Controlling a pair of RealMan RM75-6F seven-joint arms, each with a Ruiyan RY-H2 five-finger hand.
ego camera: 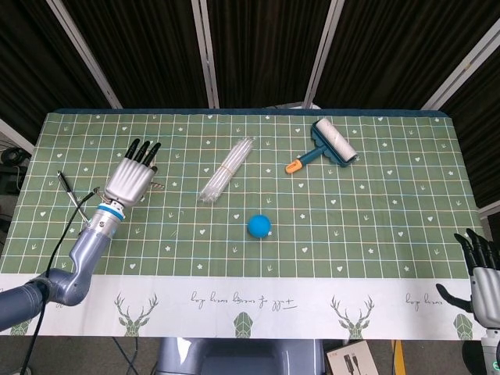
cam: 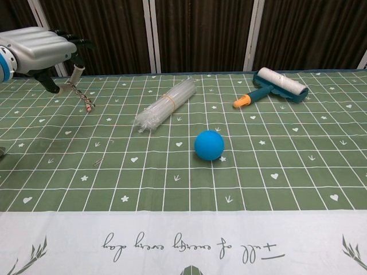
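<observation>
A robot's left hand [cam: 35,50] hangs in the air above the far left part of a desk covered with a green checked cloth [ego camera: 375,211]. Its fingers are pinched on the pale handle of a small metal corkscrew [cam: 80,95], whose thin twisted shaft dangles down and slants toward the desk's middle, clear of the cloth. In the head view only the shaft's tip [ego camera: 158,186] peeks out beside the hand [ego camera: 131,180].

The corkscrew looks light, stiff and hard. Its thin spiral ends in a sharp point and would probably slip or swing if pinched, so the thicker handle seems the safer place to hold.

The right hand [ego camera: 482,275] rests off the near right corner of the desk, its fingers spread and holding nothing.

Near the desk's middle lies a bundle of clear plastic straws [cam: 166,104] bound by a rubber band, set at a slant. A smooth blue ball [cam: 209,144] sits nearer the front edge. Toward the far right corner lies a teal lint roller with a white roll and orange handle tip [cam: 274,85]. A thin dark pen [ego camera: 69,191] lies by the left edge.
</observation>
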